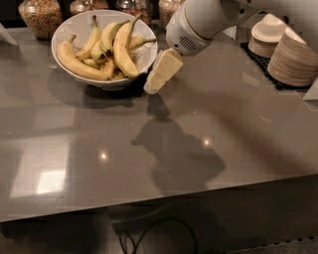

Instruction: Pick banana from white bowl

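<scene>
The white bowl stands at the back left of the grey table and holds several bananas. The banana is the large thick curved one on the bowl's right side, with its long greenish stem pointing up and back. A slimmer, deeper-yellow banana lies along the front left of the bowl, and small greenish ones sit between them. My gripper is cream-coloured and hangs from the white arm, just right of the bowl's rim and a little above the table. It holds nothing.
Glass jars of dry food line the back edge behind the bowl. Stacks of off-white paper bowls sit on a black mat at the back right. The table's front edge runs across the bottom, with a cable below it.
</scene>
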### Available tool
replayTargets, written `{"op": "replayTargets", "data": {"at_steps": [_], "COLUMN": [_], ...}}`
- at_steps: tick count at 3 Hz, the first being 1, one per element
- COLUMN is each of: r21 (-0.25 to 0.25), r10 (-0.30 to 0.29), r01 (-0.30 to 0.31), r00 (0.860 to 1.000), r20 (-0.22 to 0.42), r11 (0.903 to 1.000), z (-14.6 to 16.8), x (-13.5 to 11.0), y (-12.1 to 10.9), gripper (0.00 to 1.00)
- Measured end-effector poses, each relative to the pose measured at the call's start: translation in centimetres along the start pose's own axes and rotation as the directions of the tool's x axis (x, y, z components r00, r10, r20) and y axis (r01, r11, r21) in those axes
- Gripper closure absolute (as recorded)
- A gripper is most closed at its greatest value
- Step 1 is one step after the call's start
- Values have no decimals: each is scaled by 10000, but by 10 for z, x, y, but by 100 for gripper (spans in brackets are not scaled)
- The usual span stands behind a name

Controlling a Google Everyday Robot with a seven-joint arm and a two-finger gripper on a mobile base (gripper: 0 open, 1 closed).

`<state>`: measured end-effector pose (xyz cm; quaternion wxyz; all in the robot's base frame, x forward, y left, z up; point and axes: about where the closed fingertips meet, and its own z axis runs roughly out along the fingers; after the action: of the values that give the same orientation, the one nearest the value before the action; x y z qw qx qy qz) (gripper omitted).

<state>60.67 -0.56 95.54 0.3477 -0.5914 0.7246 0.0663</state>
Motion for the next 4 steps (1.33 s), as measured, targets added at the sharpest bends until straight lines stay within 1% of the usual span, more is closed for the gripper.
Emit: {"op": "replayTargets", "data": {"at_steps": [1,2,3,4], "r21": [-19,-12,241,540], "r10": [-199,-194,-55,309], "r01": [198,194,44,-360], "r00": [9997,9997,9988,9952], "r20": [-143,-125,480,926], "r11": [9998,9998,9997,9979], "z": [36,37,51,72], "x": [-40,-40,-57,-74], "y": [-15,-15,-25,-40], "gripper": [0,0,0,0]}}
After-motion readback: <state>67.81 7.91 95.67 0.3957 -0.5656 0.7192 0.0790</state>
